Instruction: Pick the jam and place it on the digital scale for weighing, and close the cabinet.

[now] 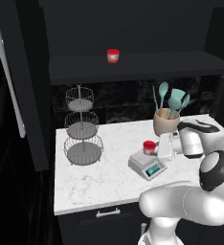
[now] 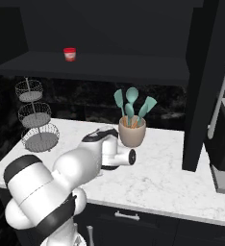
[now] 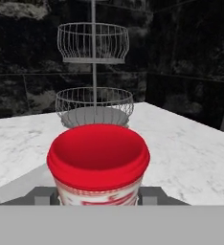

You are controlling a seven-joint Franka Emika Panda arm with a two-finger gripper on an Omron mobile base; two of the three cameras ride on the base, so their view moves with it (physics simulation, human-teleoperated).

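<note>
While closed on the jam (image 1: 149,146), with a dark finger (image 3: 43,195) pressed to each side of the jar, holds it upright, red lid up, right over the platform of the digital scale (image 1: 146,166) on the counter (image 1: 99,182). Cannot tell whether resting on the platform or hanging just above it.

Likely trouble from here, as judged:

- Letting go with a gap underneath: could drop the jar, tip it, and roll it off the small platform toward the utensil crock (image 1: 165,123) close behind.
- Pulling the end effector (image 3: 98,195) back with fingers barely parted: could drag the jar along or shove the scale across the marble.
- Swinging up toward the cabinet door (image 1: 25,95), open at far left with its bar handle (image 1: 8,79) well apart from the scale: could clip the 3-tier wire stand (image 1: 83,131) in between, or the shelf edge where jar number 2 (image 1: 113,55) stands.
</note>
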